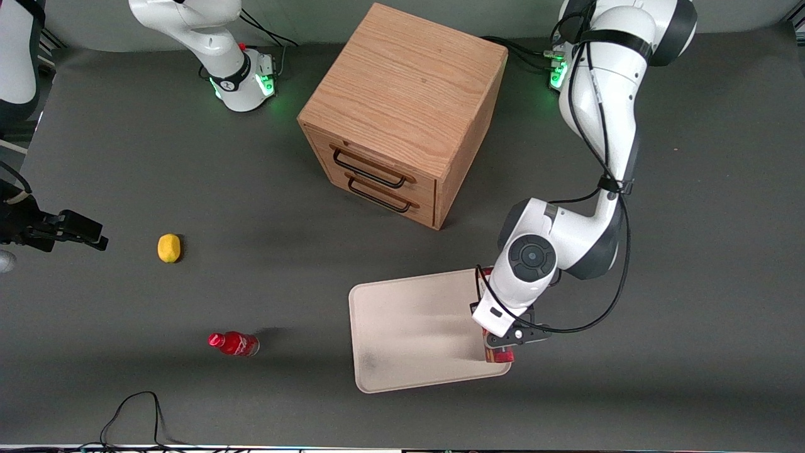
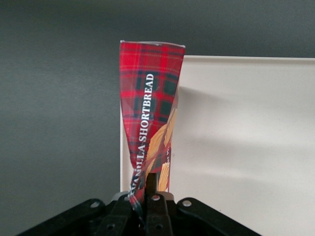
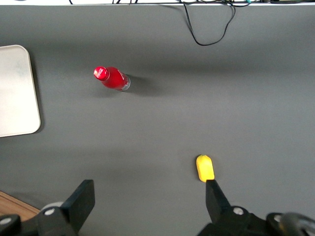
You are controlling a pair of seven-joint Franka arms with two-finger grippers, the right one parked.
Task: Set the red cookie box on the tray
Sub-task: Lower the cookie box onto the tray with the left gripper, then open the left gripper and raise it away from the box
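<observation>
The red cookie box [image 2: 150,113] is a long tartan carton with tan biscuit pictures, pinched flat around the middle, where my gripper [image 2: 146,191] is shut on it. It runs along the edge of the cream-white tray [image 2: 246,147] that lies toward the working arm's end of the table. In the front view my gripper [image 1: 503,343] hangs over that same edge of the tray [image 1: 409,327], and the arm's wrist hides most of the red cookie box [image 1: 499,357]. I cannot tell whether the carton rests on the tray or hangs just above it.
A wooden cabinet [image 1: 402,113] with two drawers stands farther from the front camera than the tray. A small red bottle [image 1: 234,343] and a yellow lemon [image 1: 168,247] lie toward the parked arm's end. A black cable [image 1: 135,409] loops at the table's near edge.
</observation>
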